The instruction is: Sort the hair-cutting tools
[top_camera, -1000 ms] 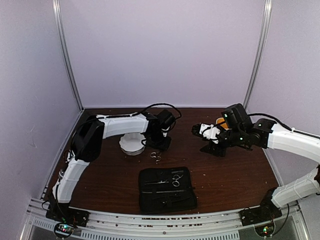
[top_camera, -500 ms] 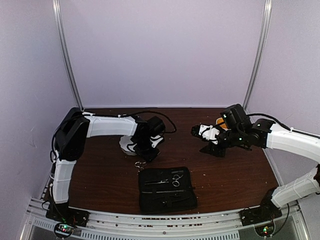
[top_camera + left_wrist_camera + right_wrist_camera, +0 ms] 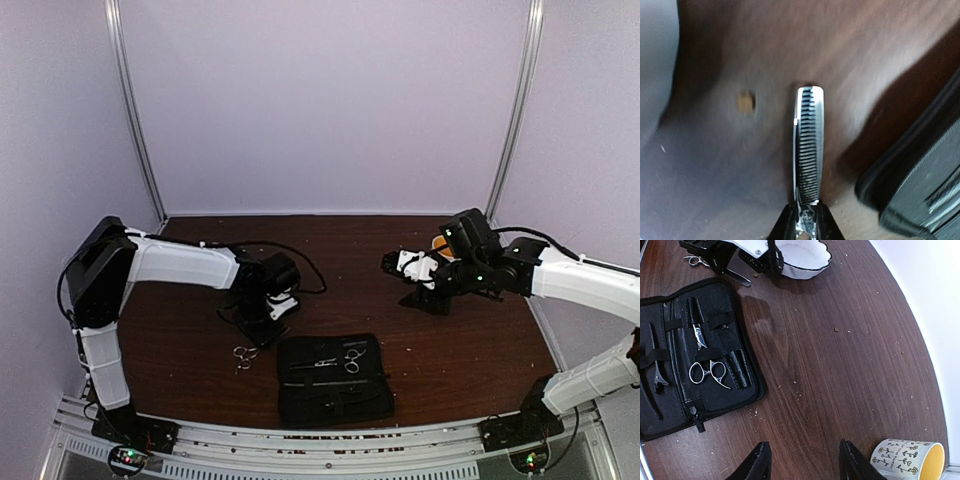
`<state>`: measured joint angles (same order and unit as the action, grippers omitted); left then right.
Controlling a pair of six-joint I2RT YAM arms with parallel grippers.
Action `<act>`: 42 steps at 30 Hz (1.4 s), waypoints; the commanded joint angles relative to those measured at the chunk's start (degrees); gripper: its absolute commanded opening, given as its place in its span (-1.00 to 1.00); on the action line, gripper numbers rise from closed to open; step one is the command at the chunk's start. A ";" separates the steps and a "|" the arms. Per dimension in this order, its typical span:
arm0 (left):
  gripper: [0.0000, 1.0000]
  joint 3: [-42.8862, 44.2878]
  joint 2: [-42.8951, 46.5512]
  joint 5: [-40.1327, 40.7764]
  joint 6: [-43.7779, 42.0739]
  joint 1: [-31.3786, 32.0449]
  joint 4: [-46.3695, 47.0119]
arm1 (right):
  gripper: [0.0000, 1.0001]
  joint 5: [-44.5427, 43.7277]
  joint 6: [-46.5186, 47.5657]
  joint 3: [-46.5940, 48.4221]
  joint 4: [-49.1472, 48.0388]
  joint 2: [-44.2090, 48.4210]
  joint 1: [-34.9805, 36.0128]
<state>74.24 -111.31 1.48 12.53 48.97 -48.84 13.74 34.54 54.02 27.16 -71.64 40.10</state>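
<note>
My left gripper (image 3: 805, 227) is shut on a silver thinning scissors (image 3: 809, 145), its toothed blade sticking out past the fingertips low over the table. From above, the left gripper (image 3: 258, 322) is just left of the black case (image 3: 335, 378), with the ring handles (image 3: 243, 353) below it. A second silver scissors (image 3: 707, 371) sits strapped in the open case (image 3: 735, 335). Two dark clips (image 3: 656, 376) lie in the case's near half. My right gripper (image 3: 805, 460) is open and empty, hovering over bare table at the right (image 3: 393, 262).
A white scalloped bowl (image 3: 802, 257) stands behind the case, partly hidden by the left arm. A flowered mug with a yellow inside (image 3: 907, 460) lies near the right gripper. The case's edge (image 3: 920, 185) is close on the right of the held blade. Crumbs dot the wood.
My left arm has swung left and nearer, carrying the scissors from beside the bowl to the left of the case. The right arm has barely moved.
</note>
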 commanded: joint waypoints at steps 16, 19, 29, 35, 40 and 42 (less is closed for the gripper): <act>-0.49 -10.63 3.11 1.04 -0.29 0.42 -4.28 | -0.05 1.16 0.43 0.11 0.13 -1.02 -0.15; -0.58 -10.24 2.10 1.28 -0.58 0.38 -5.51 | -0.05 1.12 0.44 0.12 0.18 -1.13 -0.17; -0.90 -7.51 4.86 6.17 -0.34 0.42 -10.34 | -0.03 2.39 -1.44 0.08 -0.29 -2.12 -0.20; -1.00 -6.86 12.14 14.20 -2.78 0.77 -10.19 | 0.01 0.65 -5.77 -1.60 -5.47 -3.61 -0.19; -1.00 -4.12 14.78 14.33 -7.03 2.84 -10.51 | 0.02 2.59 -8.52 0.04 -4.51 -7.31 -0.19; -1.00 -2.81 14.91 13.33 -9.63 4.84 -10.40 | 0.01 3.96 -9.05 0.40 -3.95 -9.06 -0.19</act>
<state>68.34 -97.71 14.24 8.43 50.54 -58.83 15.57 28.32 53.23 23.46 -78.04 40.10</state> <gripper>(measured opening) 0.096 0.509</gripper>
